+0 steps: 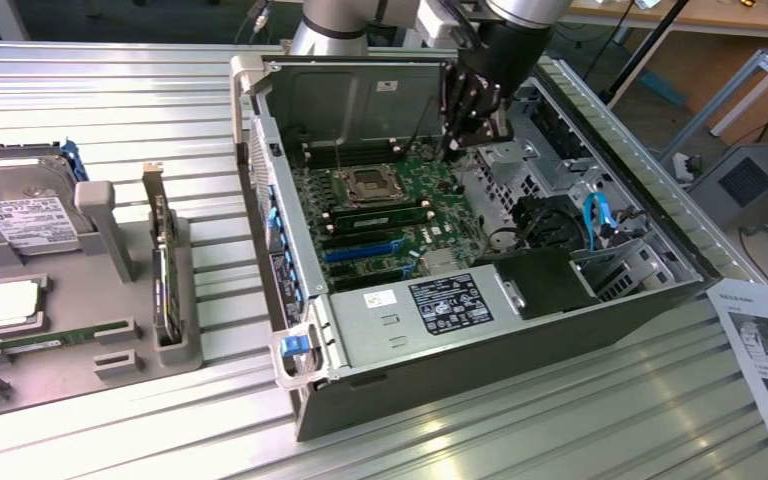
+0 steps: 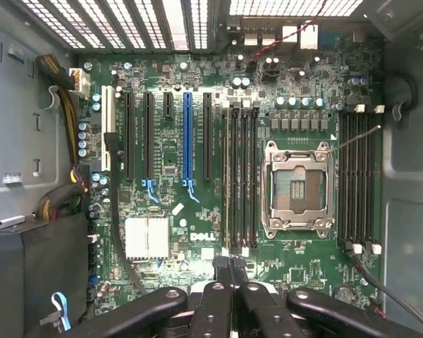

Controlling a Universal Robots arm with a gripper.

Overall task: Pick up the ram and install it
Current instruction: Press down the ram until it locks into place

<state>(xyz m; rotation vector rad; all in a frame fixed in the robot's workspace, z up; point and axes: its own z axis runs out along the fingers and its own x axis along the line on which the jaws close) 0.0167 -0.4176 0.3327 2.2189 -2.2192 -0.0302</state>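
Where the tray (image 1: 37, 378) sits at the exterior view's left, we see the ram (image 1: 48, 344) lying along its near edge. Rightward, the end effector (image 1: 470, 148), pinched shut on nothing, hangs above the motherboard (image 1: 418, 205), with the case (image 1: 491, 370) walls close around.

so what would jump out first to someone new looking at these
An open Dell computer case lies on its side, green motherboard bared, with the robot arm reaching down into it, jaws shut. At the exterior view's left a grey tray holds a hard drive, a silver processor and the ram stick.
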